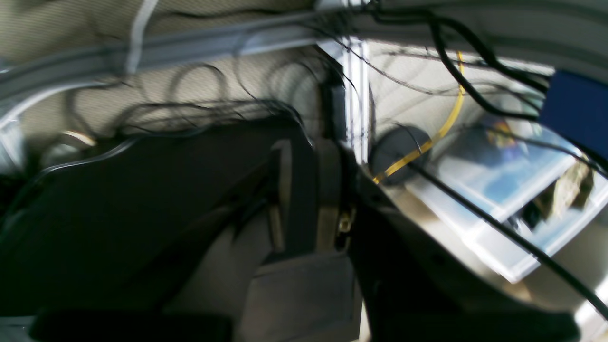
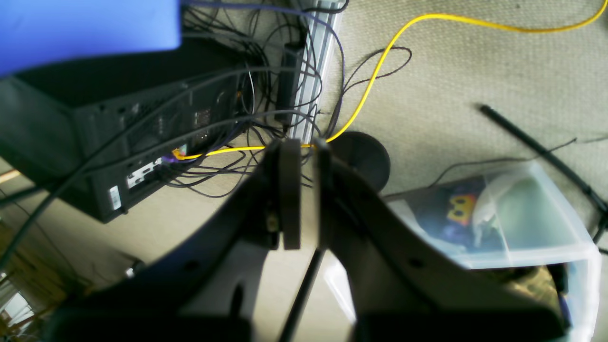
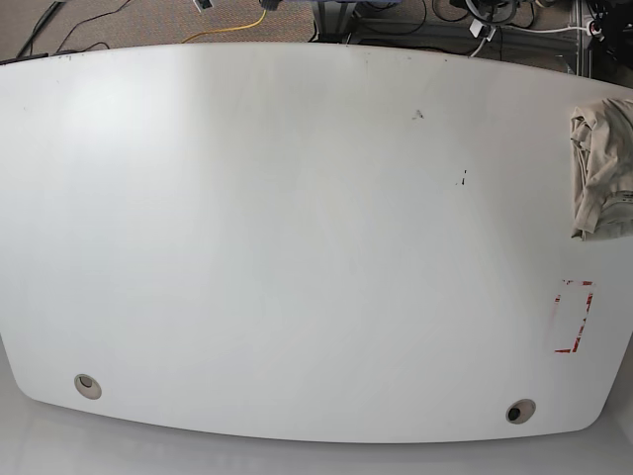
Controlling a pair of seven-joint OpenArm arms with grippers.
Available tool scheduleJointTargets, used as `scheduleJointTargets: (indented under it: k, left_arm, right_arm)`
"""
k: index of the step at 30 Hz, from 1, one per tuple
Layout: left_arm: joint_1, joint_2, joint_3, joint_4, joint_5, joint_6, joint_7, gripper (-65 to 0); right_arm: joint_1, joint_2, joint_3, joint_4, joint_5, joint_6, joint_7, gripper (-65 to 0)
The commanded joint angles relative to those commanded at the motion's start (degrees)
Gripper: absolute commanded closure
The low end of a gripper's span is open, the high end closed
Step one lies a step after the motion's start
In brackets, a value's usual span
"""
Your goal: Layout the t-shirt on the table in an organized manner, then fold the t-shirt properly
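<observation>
The beige t-shirt (image 3: 603,168) lies roughly folded in a wrinkled bundle at the right edge of the white table (image 3: 297,247), partly cut off by the frame. Neither arm shows in the base view. Both wrist cameras look past the table at the carpeted floor. My left gripper (image 1: 304,190) is blurred, its two fingers close together with nothing between them. My right gripper (image 2: 308,190) also has its fingers nearly touching, a thin slit between them, holding nothing. Neither wrist view shows the shirt.
A red tape rectangle (image 3: 574,317) marks the table below the shirt. Grommet holes sit near the front left (image 3: 88,385) and front right (image 3: 519,411). On the floor are a black computer tower (image 2: 95,133), tangled cables, a yellow cable (image 2: 380,61) and a clear plastic bin (image 2: 513,223).
</observation>
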Motion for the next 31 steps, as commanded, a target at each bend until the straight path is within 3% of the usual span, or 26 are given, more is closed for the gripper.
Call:
scheduleJointTargets:
  k: [5, 9, 12, 13, 17, 19, 25, 31]
  left_arm:
    - [-4.31, 0.35, 2.29, -6.15, 0.00, 5.98, 0.00, -8.8]
    - [-7.56, 2.20, 3.78, -12.22, -0.09, 8.44, 0.00, -8.8]
    - [-10.64, 2.37, 4.66, -15.82, 0.00, 8.53, 0.00, -8.9]
    - [-11.08, 3.08, 4.66, -16.70, -0.09, 9.05, 0.00, -8.9]
    - [-12.13, 4.57, 4.92, -17.93, -0.09, 15.38, 0.00, -8.9]
    - [-12.22, 4.57, 4.92, -18.11, -0.09, 16.79, 0.00, -10.0]
    - [-12.75, 4.75, 4.92, -17.93, -0.09, 17.41, 0.00, -17.6]
    - [-12.92, 4.75, 4.92, -17.93, -0.09, 17.41, 0.00, -12.4]
  right_arm:
    - [3.25, -0.18, -0.18, -3.08, 0.00, -0.18, 0.00, -3.6]
    - [7.47, -0.35, -0.18, -8.35, 0.00, -4.22, 0.00, -4.0]
    - [10.29, -1.32, -0.18, -10.90, 0.00, -5.71, 0.00, -4.0]
    - [10.90, -1.41, -0.18, -11.69, 0.00, -5.71, 0.00, -4.0]
    - [14.24, -1.49, -0.26, -15.30, 0.00, -5.80, 0.00, -4.1]
    - [15.21, -1.93, -0.26, -16.44, 0.00, -5.80, 0.00, -4.1]
    - [15.91, -2.99, -0.35, -16.53, -0.09, -5.80, 0.00, -4.1]
    - [15.74, -3.87, -0.35, -16.53, -0.09, -5.80, 0.00, -4.1]
